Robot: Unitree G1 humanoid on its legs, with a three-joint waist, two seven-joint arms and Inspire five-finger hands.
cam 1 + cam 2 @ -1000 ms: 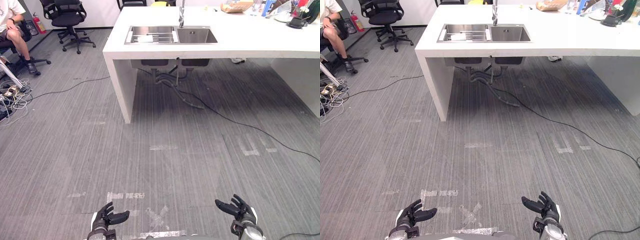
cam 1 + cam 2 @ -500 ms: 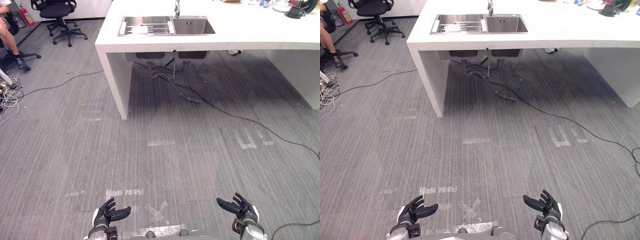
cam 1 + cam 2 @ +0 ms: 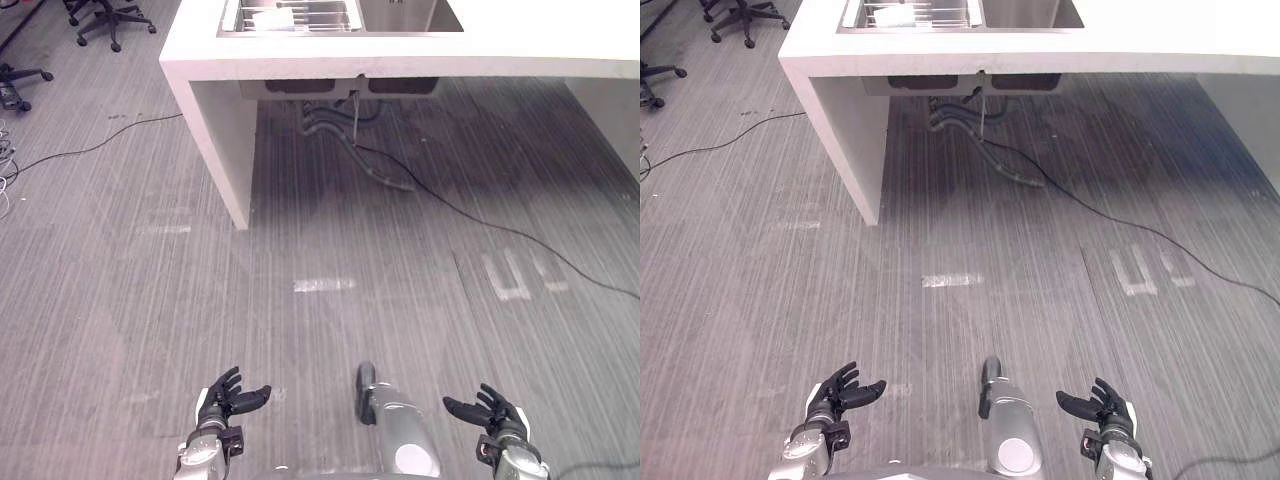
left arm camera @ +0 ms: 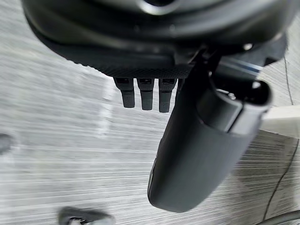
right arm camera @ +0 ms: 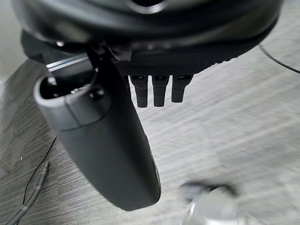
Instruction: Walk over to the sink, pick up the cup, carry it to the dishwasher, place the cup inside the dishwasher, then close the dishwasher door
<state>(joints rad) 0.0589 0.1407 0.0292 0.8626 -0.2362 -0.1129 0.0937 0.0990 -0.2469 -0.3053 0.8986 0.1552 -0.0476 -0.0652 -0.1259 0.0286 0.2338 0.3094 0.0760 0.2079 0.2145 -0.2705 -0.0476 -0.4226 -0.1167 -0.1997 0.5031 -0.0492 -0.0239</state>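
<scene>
A steel double sink (image 3: 340,14) is set in a white counter (image 3: 210,100) far ahead, at the top of both eye views. In its left basin a white thing (image 3: 891,14) lies on a wire rack; I cannot tell if it is the cup. My left hand (image 3: 228,395) and my right hand (image 3: 490,412) hang low over the grey floor, far from the sink. Each is open, with fingers spread and nothing in it. The wrist views show straight fingers (image 4: 143,96) and straight fingers (image 5: 157,91) above bare carpet.
Grey drain pipes (image 3: 330,120) hang under the sink. A black cable (image 3: 480,225) runs from there across the floor to the right. White tape marks (image 3: 322,285) lie on the carpet ahead. An office chair's base (image 3: 100,15) stands at the far left.
The whole picture has shifted: the camera has come closer to the counter, whose far side has left the view. Both hands stay open and low.
</scene>
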